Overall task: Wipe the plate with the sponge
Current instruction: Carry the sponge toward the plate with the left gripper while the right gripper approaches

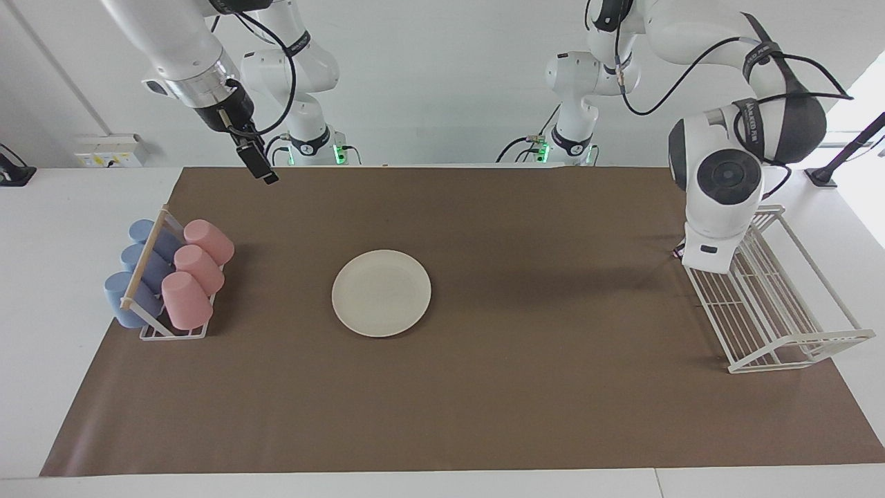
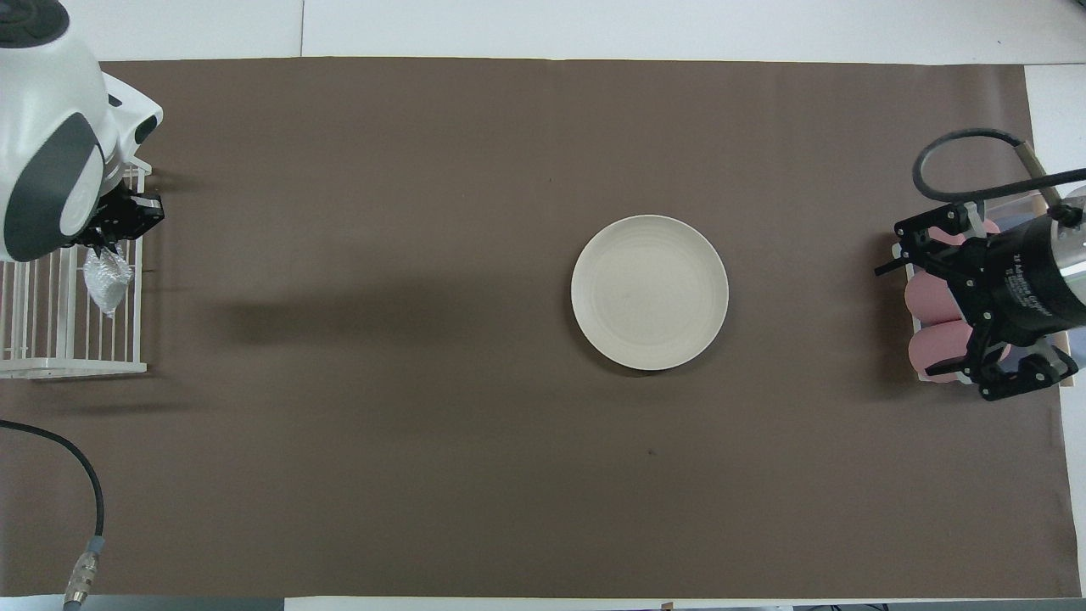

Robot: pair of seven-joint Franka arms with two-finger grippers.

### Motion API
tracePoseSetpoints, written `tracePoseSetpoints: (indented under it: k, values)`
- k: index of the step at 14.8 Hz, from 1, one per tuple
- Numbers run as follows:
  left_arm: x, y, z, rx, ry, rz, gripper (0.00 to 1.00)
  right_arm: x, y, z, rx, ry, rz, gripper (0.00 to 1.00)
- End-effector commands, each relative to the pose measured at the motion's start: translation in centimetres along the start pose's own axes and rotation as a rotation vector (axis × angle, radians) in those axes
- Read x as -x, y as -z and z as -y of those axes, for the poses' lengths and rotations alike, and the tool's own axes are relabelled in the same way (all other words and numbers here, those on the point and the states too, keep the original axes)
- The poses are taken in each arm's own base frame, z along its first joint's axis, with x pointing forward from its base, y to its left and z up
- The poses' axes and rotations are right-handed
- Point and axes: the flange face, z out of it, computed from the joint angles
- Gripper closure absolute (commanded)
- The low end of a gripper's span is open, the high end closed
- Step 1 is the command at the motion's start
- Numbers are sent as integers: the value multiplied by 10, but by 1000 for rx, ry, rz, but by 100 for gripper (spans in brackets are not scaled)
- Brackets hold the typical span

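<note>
The cream-white plate [image 1: 381, 292] lies flat in the middle of the brown mat and also shows in the overhead view [image 2: 649, 292]. My left gripper [image 2: 106, 246] is over the white wire rack [image 2: 68, 331] and is shut on the silvery-grey sponge [image 2: 106, 284], which hangs below its fingers. In the facing view the left wrist hides both the gripper and the sponge. My right gripper [image 1: 263, 169] is open and empty, raised high; from overhead it [image 2: 906, 321] is over the cup rack.
A cup rack [image 1: 166, 277] with pink and blue cups lying on their sides stands at the right arm's end of the mat. The white wire rack [image 1: 767, 304] stands at the left arm's end. A cable [image 2: 76, 475] lies near the robots' edge.
</note>
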Motion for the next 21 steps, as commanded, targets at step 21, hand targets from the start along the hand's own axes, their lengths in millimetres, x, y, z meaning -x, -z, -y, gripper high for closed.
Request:
tracePoseSetpoints:
  k: [21]
  values:
    - [120, -19, -25, 1464, 87, 502, 100, 120, -22, 9, -93, -134, -18, 0]
